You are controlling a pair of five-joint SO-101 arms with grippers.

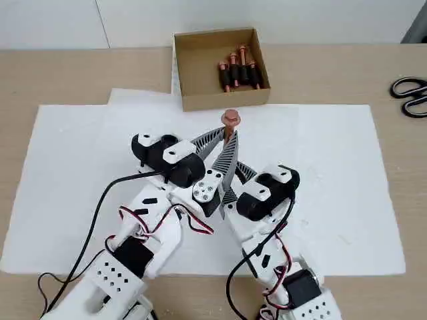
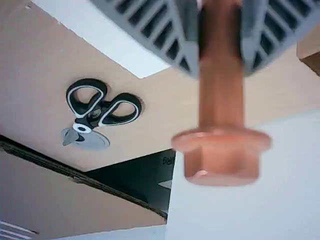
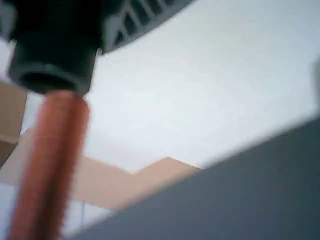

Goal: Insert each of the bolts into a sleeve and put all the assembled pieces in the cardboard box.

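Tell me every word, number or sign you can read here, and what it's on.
Nothing can be read for certain.
A few pale letters stand on the black surface in the left wrist view, beside the white sheet, too blurred to read.
The cardboard box shows no print.

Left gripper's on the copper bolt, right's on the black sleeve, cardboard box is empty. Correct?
Wrong on the box: the high view shows the open brown cardboard box holding assembled copper bolts in black sleeves. Otherwise right: left gripper shut on the copper flanged bolt, right gripper on the black cylindrical sleeve.
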